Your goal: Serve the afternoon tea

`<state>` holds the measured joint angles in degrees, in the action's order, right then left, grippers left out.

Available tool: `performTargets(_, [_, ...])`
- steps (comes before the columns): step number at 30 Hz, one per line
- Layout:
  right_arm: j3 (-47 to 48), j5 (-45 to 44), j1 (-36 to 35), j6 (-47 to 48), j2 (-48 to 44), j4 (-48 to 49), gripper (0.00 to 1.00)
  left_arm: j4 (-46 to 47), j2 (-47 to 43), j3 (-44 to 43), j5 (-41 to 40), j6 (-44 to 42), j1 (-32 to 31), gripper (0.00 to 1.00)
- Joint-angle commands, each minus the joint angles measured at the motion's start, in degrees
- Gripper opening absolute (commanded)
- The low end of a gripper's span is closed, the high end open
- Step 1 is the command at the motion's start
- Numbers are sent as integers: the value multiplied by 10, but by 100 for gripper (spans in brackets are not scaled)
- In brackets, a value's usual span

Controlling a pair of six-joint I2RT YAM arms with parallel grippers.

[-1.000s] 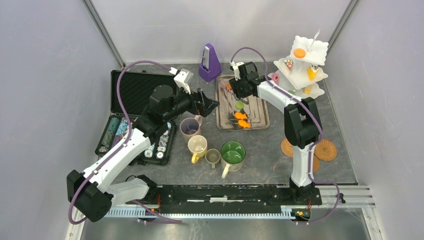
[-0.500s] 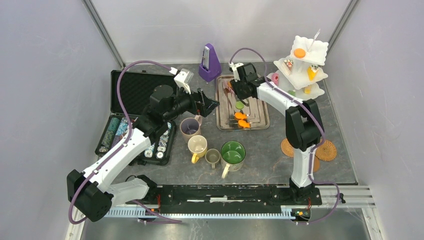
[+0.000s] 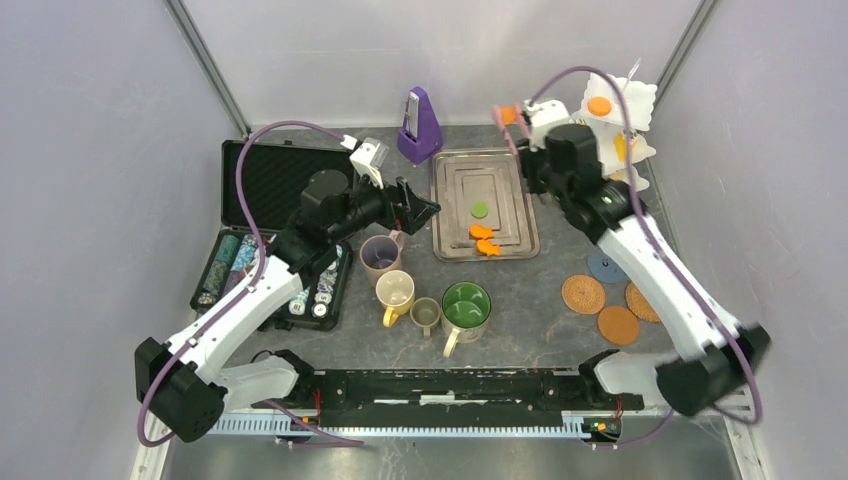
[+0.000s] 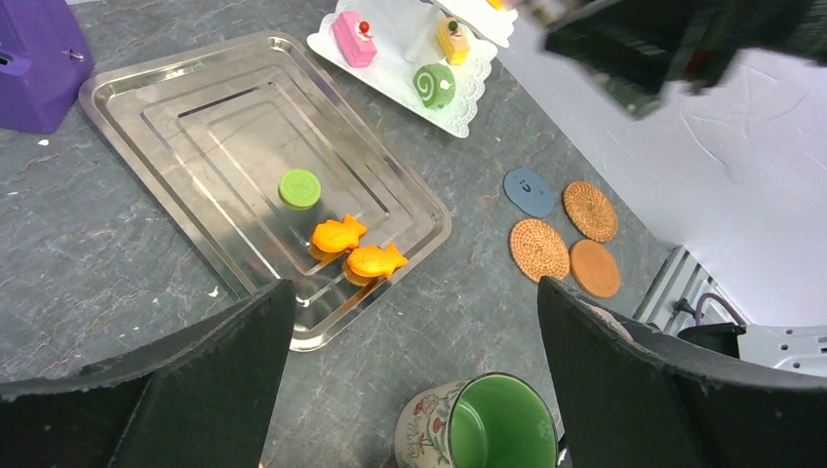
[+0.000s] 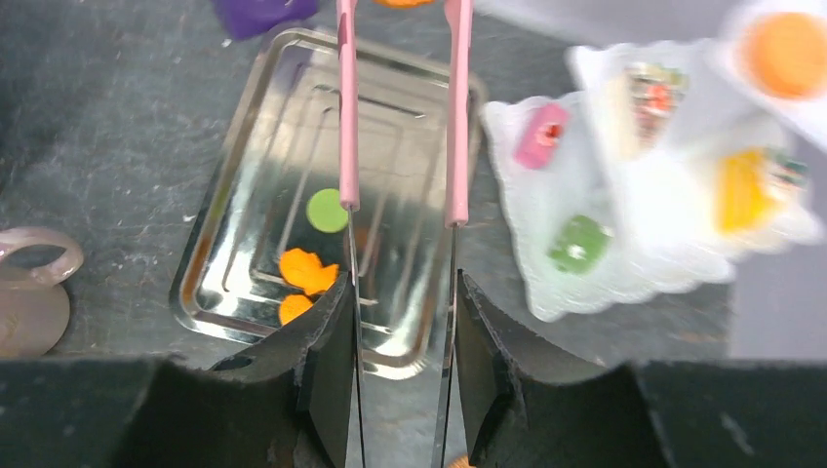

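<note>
The right tool [image 5: 402, 288] is clamped on pink-tipped tongs [image 5: 348, 117], its fingers pressing the two metal arms from outside. It hangs above the tabletop [image 3: 540, 300], between the tray [image 3: 500, 170] and the stand [image 3: 640, 95]. An orange piece [image 3: 507, 115] shows at the tong tips, pinched between them.

On the tray lie a green disc [image 3: 480, 210] and two orange fish [image 3: 484, 232]. The fish touch each other, just nearer the arms than the disc.

The stand sits at the far right corner. Its bottom tier carries a pink cake [image 4: 353, 37], a yellow cake [image 4: 452, 39] and a green roll [image 4: 434, 85]. An orange round [image 3: 599, 105] lies on the top tier.

The left tool [image 4: 414, 292] is wide open and empty, hovering just beyond the mauve mug [image 3: 380, 253]. The yellow mug [image 3: 395, 290], olive mug [image 3: 426, 314] and green mug [image 3: 466, 305] cluster just nearer.

Four coasters [image 3: 583, 294] lie grouped to the right, well apart from the mugs.
</note>
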<state>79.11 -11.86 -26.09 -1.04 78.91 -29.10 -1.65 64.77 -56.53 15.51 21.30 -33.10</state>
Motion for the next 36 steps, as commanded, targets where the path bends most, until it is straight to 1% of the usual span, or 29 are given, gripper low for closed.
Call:
performTargets(1, [-20,-113,1,2,-128,-54,29,14,-19,-19,14,-9,-7,99])
performTargets(4, [-10,-186,2,0,-178,-102,28,14,-24,-18,20,-4,-10,99])
performTargets(7, [-7,-252,10,6,-209,-118,28,29,-27,-17,21,-1,-15,99])
performTargets(10, [-4,-267,29,5,-215,-116,27,29,-29,-17,20,-3,-23,99])
performTargets(13, [10,-249,84,2,-203,-122,26,26,-35,-17,12,-9,-31,99])
performTargets(17, [27,-164,199,-10,-177,-113,26,19,-38,-18,2,-19,-38,99])
performTargets(20, [71,-95,279,-21,-130,-132,26,19,-40,-19,3,-19,-41,99])
performTargets(24, [112,54,365,-28,-72,-107,26,19,-42,-19,2,-20,-43,99])
performTargets(27, [145,149,424,-53,-25,-97,26,19,-41,-20,1,-22,-43,100])
performTargets(31, [167,278,484,-84,17,-64,26,20,-39,-22,-1,-25,-43,100])
performTargets(36, [195,354,498,-102,57,-48,27,1,-40,-27,-2,-30,-43,100])
